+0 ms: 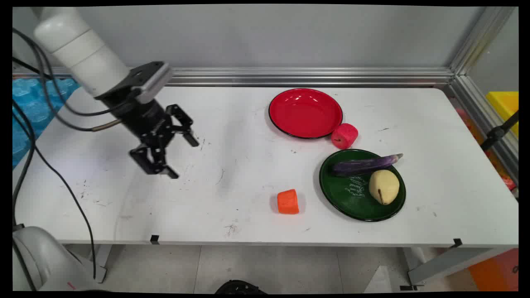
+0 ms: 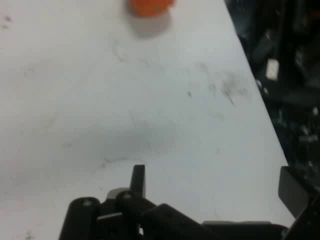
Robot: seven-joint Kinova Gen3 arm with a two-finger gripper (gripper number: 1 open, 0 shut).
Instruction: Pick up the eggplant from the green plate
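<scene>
Gripper (image 1: 172, 153) left of centre in main view, above bare table (image 1: 232, 178), fingers spread apart, nothing held. Nearest item: orange block (image 1: 287, 202), lower centre, well apart. Red plate (image 1: 305, 112) empty, upper centre; red block (image 1: 344, 135) touching rim. Green plate (image 1: 356, 198) holds eggplant (image 1: 364, 164), pear (image 1: 384, 187).

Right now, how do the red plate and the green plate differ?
The red plate is empty; the green plate holds a purple eggplant and a yellow pear. The red plate sits farther back, the green plate nearer the front edge. The green plate bears pale lettering; the red plate is plain. Both are round with dark rims.
</scene>
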